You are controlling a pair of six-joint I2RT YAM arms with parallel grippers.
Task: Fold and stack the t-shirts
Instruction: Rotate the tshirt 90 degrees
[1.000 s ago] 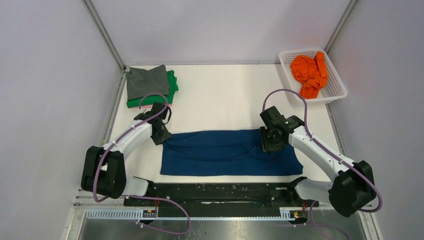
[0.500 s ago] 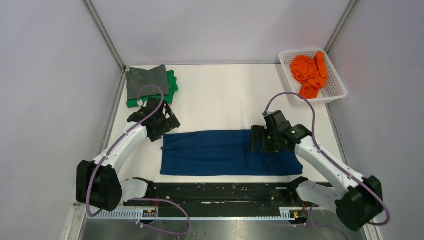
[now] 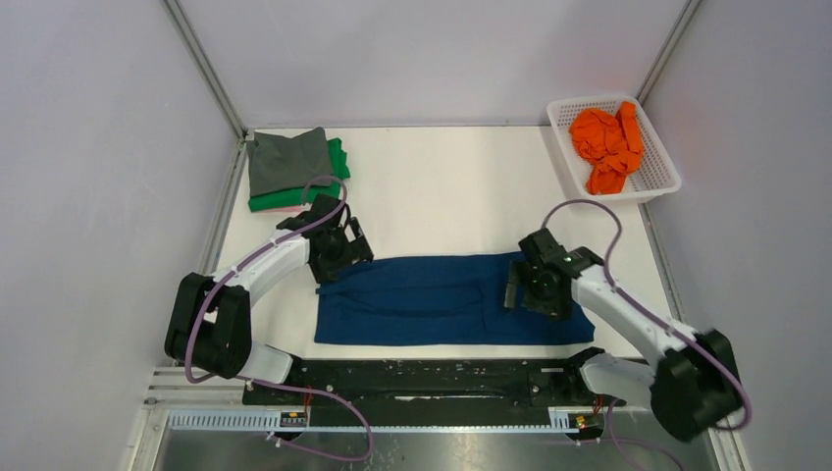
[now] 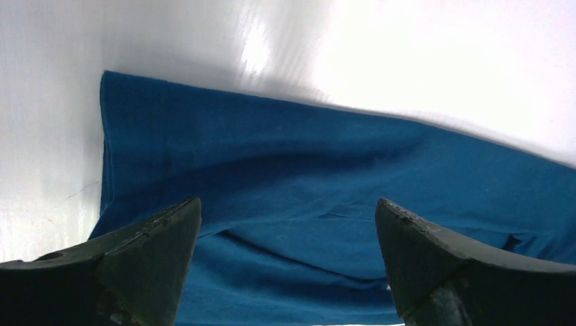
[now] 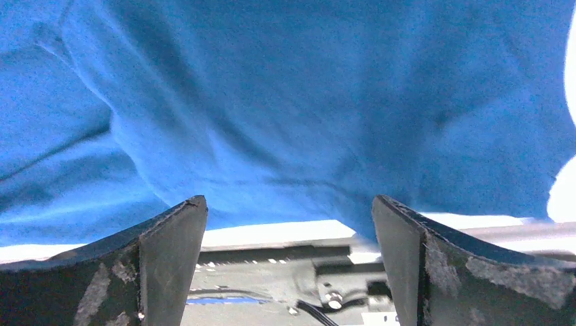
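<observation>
A dark blue t-shirt [image 3: 432, 299] lies folded into a long flat strip across the near middle of the table. My left gripper [image 3: 345, 253] hovers open over its far left corner, with nothing between the fingers. In the left wrist view the blue cloth [image 4: 306, 163] fills the space beyond the left gripper [image 4: 289, 227]. My right gripper [image 3: 518, 287] hangs open above the strip's right part, also empty. The right wrist view shows the blue cloth [image 5: 306, 102] past the right gripper [image 5: 289, 227]. A folded grey t-shirt [image 3: 287, 160] rests on a green one [image 3: 338, 162] at the back left.
A white mesh basket [image 3: 659, 177] at the back right holds a crumpled orange t-shirt [image 3: 608, 137]. A pink sliver [image 3: 294, 208] shows under the green shirt. Grey walls close in the table on three sides. The arms' black base rail [image 3: 432, 378] runs along the near edge.
Both grippers have opened wide and let go of the blue shirt's far edge. The left one shifted right over the corner; the right one drew slightly nearer over the cloth.
</observation>
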